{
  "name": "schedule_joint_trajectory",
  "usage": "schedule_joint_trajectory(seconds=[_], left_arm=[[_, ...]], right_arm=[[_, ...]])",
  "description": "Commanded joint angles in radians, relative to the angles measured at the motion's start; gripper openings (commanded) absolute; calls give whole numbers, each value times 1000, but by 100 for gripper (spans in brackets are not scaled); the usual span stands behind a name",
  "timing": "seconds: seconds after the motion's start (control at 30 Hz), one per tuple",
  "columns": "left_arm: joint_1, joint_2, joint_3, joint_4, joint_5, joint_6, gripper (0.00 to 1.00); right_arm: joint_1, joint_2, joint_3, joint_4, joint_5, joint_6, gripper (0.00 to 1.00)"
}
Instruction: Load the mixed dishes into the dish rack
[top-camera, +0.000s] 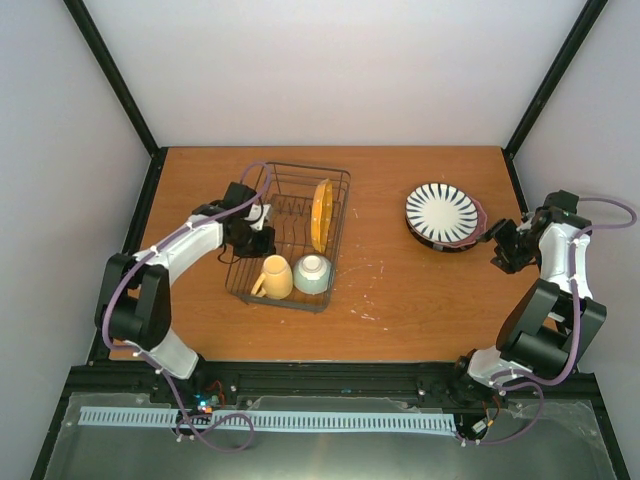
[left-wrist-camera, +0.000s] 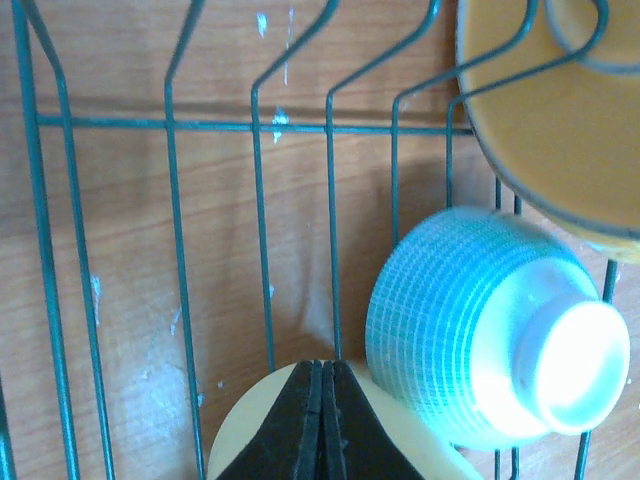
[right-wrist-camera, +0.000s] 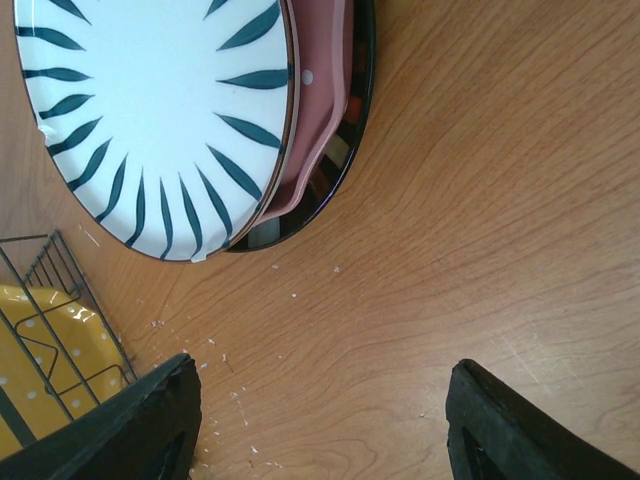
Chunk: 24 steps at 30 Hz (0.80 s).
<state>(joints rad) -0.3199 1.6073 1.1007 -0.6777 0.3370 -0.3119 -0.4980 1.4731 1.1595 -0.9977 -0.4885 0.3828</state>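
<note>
The dark wire dish rack (top-camera: 343, 205) holds the orange dotted plate (top-camera: 321, 213) on edge, the upturned yellow mug (top-camera: 275, 277) and the upturned mint-green bowl (top-camera: 313, 272). My left gripper (top-camera: 250, 238) hangs inside the rack just behind the mug. In the left wrist view it (left-wrist-camera: 322, 420) is shut with nothing between the fingers, above the mug's pale base (left-wrist-camera: 250, 440), with the bowl (left-wrist-camera: 480, 330) to the right. The striped plate (top-camera: 441, 211) lies on the pink plate (right-wrist-camera: 318, 90) and the dark-rimmed plate (right-wrist-camera: 352, 130). My right gripper (top-camera: 503, 247) is open and empty beside this stack.
Rack wires (left-wrist-camera: 180, 125) cross the left wrist view, with the orange plate at its upper right. The rack's corner (right-wrist-camera: 40, 260) shows at the right wrist view's lower left. Bare wooden table (top-camera: 390, 280) lies between rack and stack. Black frame posts stand at the corners.
</note>
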Motion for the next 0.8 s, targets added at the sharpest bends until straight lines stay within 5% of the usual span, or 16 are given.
schedule_joint_trajectory(seconds=[0.0,0.13,0.33,0.53,0.77], left_arm=[[-24,-49,-26,-20,24,-6,1],[-34,-79,-9,-38,-35,-40,4],[-38,-118,93,-70,-228,-91,59],[-39,-104,220,-104,-382,-105,97],[-39,-77,337,-75,-435,-119,100]], right_arm=[[-4,-29,-11,-3,-9,-11,66],[-4,-39,-12,-8,3,-11,67],[-4,-49,-14,-13,16,-10,70],[-4,-53,-4,-12,38,-5,70],[-24,0,30,-33,131,-1,65]])
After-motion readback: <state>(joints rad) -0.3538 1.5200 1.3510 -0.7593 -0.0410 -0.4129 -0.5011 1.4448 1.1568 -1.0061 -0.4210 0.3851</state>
